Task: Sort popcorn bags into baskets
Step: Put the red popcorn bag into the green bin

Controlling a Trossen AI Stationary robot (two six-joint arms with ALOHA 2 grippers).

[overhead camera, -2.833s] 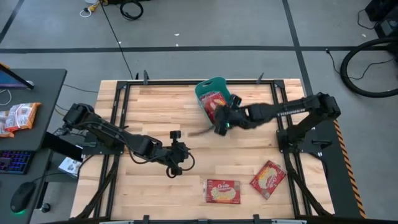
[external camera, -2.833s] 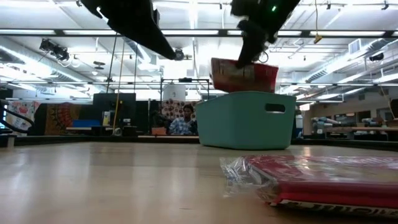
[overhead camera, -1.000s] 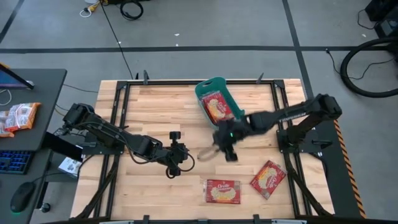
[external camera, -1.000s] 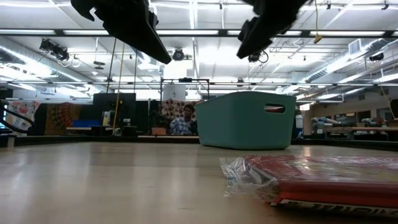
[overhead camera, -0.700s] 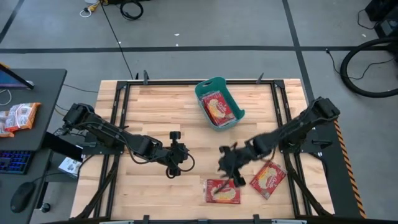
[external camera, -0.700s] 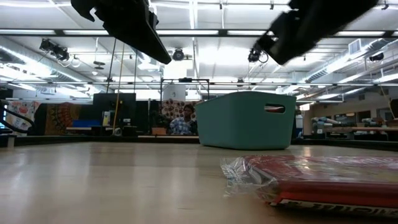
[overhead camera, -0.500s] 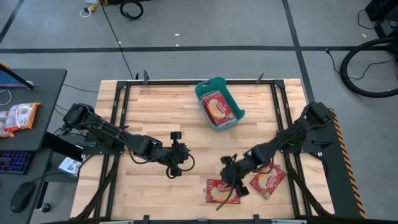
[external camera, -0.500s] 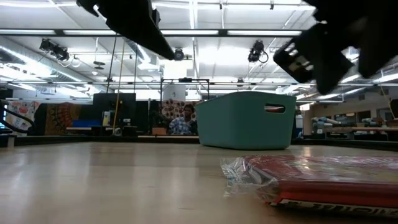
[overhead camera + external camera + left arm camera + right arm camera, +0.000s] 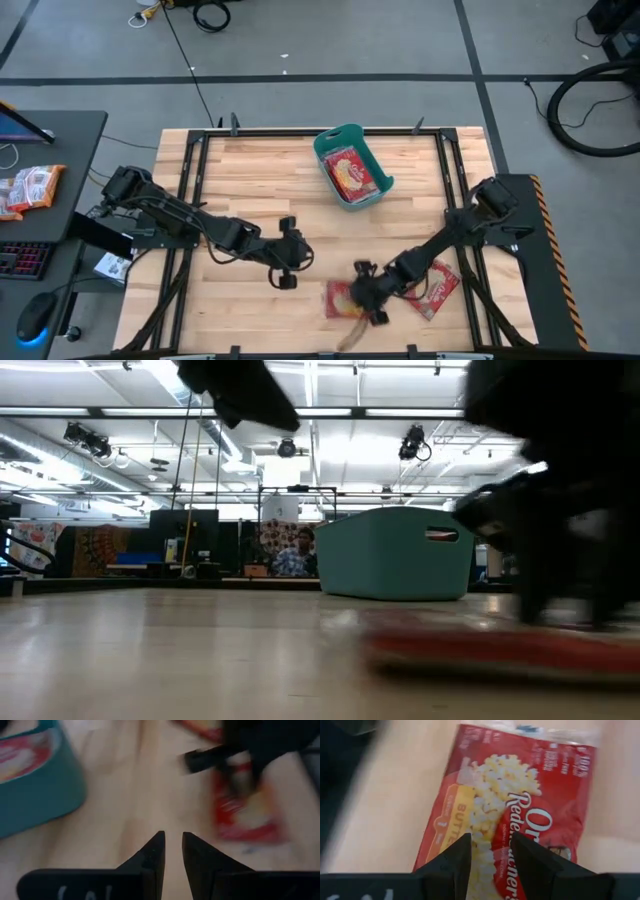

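Note:
A teal basket (image 9: pixel 386 183) stands at the table's far middle with one red popcorn bag (image 9: pixel 350 172) lying in it. Another popcorn bag (image 9: pixel 338 298) lies flat near the table's near edge; it shows blurred in the low view (image 9: pixel 480 645). My right gripper (image 9: pixel 362 298) stands open on it, seen from close by in its wrist view (image 9: pixel 491 836). A further popcorn bag (image 9: pixel 440 283) lies to its right, partly under the right arm. My left gripper (image 9: pixel 296 260) hovers left of the middle, a narrow gap between its fingers (image 9: pixel 172 836), with nothing in it. My right gripper comes down on the near popcorn bag's printed face (image 9: pixel 490 815), slanting from the table's right side, its fingers (image 9: pixel 460 852) spread apart over the bag's middle. The bag lies flat on the table. The fingers themselves hide the exact place of touch.
A desk at the left holds a keyboard and an orange-and-white snack packet (image 9: pixel 30 187). A dark frame (image 9: pixel 190 160) runs around the wooden table. A person (image 9: pixel 298 550) sits far behind the table. Bare wood lies between the basket and the near bags.
My right gripper has swung from beside the basket toward the table's near edge and gone down onto the near popcorn bag, opening partway. That bag has slid a little toward the table's left. My left gripper has turned a little in place.

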